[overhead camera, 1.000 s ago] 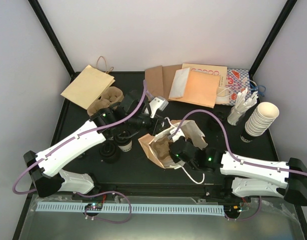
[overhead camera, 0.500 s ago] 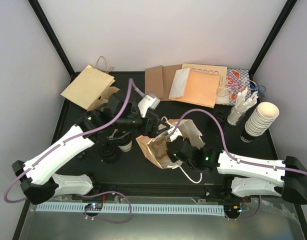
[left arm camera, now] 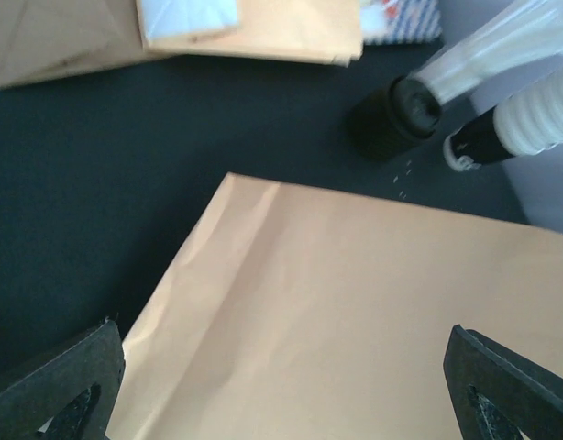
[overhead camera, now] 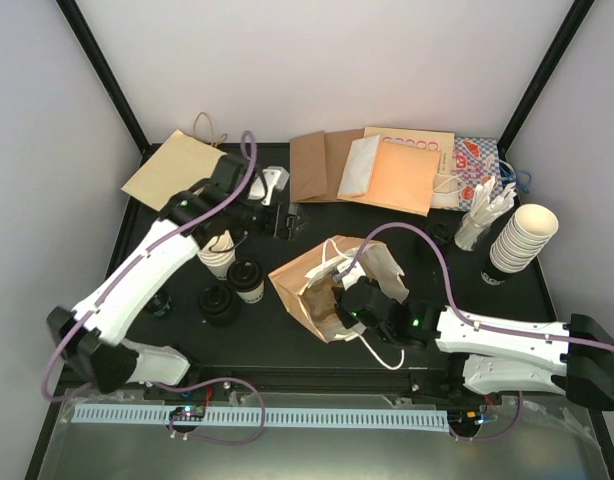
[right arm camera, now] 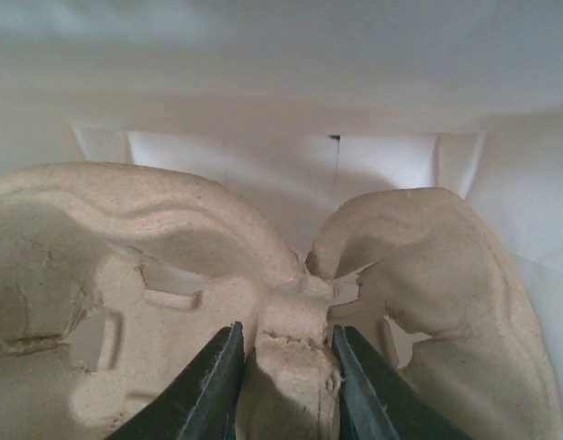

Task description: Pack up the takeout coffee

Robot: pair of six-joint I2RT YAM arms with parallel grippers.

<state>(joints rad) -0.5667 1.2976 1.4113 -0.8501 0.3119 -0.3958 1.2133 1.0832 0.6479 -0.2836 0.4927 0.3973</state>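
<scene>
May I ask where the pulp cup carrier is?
In the right wrist view the pulp cup carrier is pinched in the right gripper, inside the brown paper bag at the centre of the table.

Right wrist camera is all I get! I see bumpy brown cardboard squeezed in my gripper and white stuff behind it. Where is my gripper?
Observer: Your right gripper is reaching inside a brown paper bag that lies open on the table. The cardboard it pinches is a pulp tray.
Operator: Is my other arm helping?
Observer: No. The left gripper hovers open beyond the bag, with nothing in it.
Operator: Where's the coffee?
Observer: One lidded cup stands on the table to the left of the bag, outside it.
</scene>
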